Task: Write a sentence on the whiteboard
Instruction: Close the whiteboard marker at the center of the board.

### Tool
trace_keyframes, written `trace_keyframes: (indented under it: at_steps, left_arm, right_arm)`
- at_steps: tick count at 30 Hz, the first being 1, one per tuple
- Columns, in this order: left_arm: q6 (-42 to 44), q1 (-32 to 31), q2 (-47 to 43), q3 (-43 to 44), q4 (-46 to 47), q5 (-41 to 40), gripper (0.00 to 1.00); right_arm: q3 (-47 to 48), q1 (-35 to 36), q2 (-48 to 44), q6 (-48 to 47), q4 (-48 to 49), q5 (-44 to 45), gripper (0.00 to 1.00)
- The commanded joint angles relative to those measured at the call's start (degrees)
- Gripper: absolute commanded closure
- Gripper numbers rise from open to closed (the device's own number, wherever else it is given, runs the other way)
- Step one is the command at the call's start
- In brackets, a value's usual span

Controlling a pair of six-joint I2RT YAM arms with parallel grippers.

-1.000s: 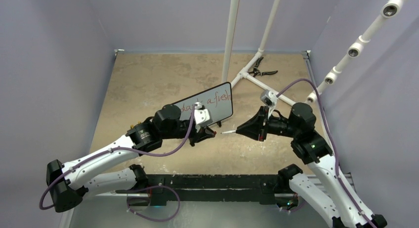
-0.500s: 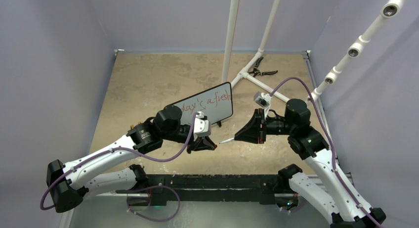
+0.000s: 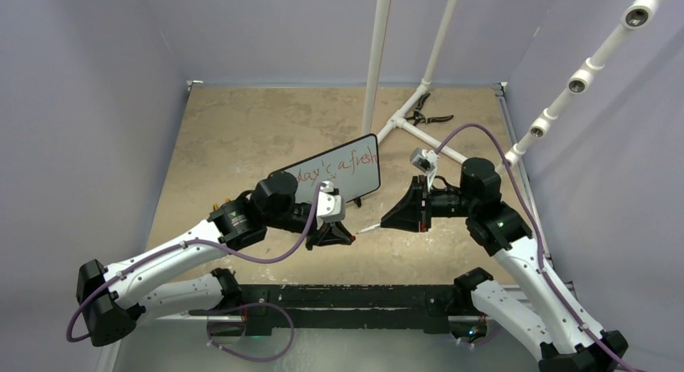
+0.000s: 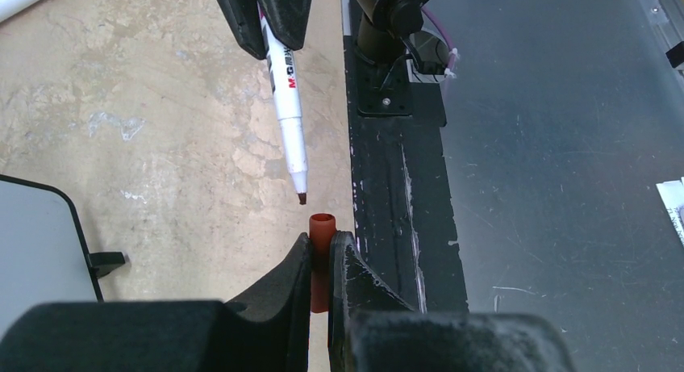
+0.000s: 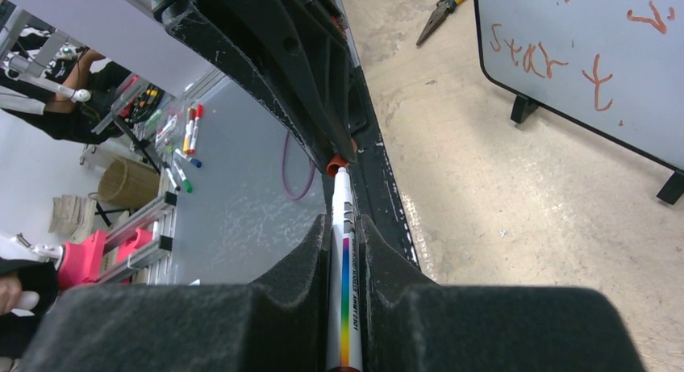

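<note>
So the whiteboard (image 3: pixel 348 169) is standing on its little black feet around the middle of the tan table (image 3: pixel 234 138), leaning back a bit, just behind the left gripper (image 3: pixel 332 233). The sentence (image 3: pixel 339 165) is on it in thin red cursive. From the top you can read "day's a fresh", with the start of the line hidden behind the left arm, and the right wrist view shows "start" on the second line. In front of the board the two arms meet nose to nose. The left gripper is clenched on a red marker cap (image 4: pixel 321 235), open end poking out past the fingertips. The right gripper (image 3: pixel 407 212) is clamped on the white marker (image 5: pixel 343 251), the one with the rainbow stripe down the barrel. Its tip sits right at the mouth of the cap, lined up with it, and the left wrist view shows a small gap between them. Further back there's a pair of pliers (image 3: pixel 423 114) lying beside a white pipe frame (image 3: pixel 419 130).
</note>
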Motion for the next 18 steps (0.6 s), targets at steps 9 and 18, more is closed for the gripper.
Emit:
trace_keyframes:
  at_steps: [9,18]
  left_arm:
    - [-1.8,1.7,0.6,0.8,3.5,0.4,1.00]
    - [-2.1,2.1,0.9,0.9,4.1,2.4,1.00]
  right_arm:
    - [1.2,0.1,1.3,-1.4,1.8,-2.3,1.00]
    - [1.2,0.1,2.1,-1.8,2.3,-1.9,1.00]
